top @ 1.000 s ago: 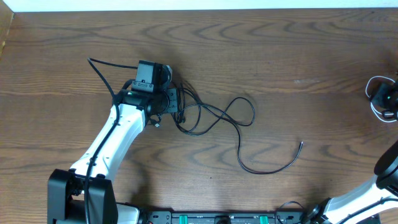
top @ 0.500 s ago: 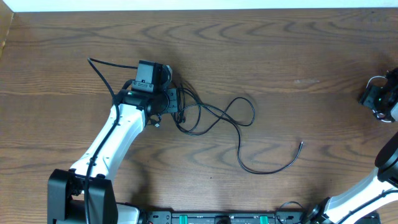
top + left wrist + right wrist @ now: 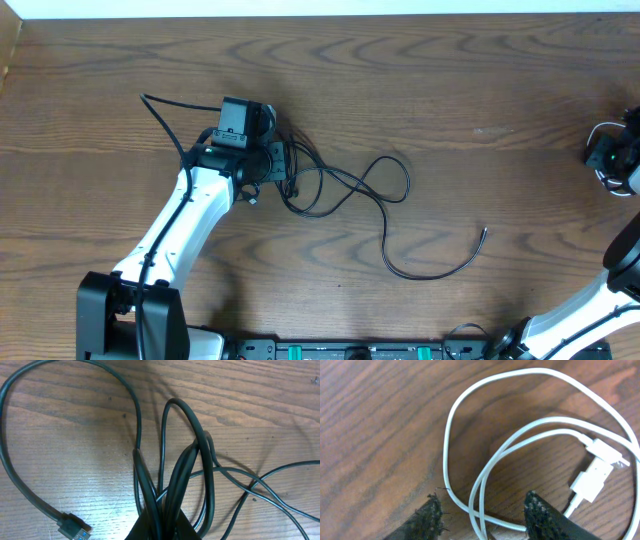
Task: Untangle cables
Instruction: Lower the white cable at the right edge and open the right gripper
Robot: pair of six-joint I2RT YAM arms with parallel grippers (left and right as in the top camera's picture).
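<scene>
Where left hand [image 3: 159, 529] pinches black cables [image 3: 173, 472], frame edge crops grip.

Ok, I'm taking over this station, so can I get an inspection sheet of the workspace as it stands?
Surface: brown wooden table.
Job's things: black cables tangled mid-table; white cable looped near the right edge.
Clutter: nothing seen.
Tools: left tool shut on the black cables; right tool open, its tips either side of the white cable.
Cables: thicker arm cable along the left arm.
Surroundings: white strip beyond the table's far edge.
</scene>
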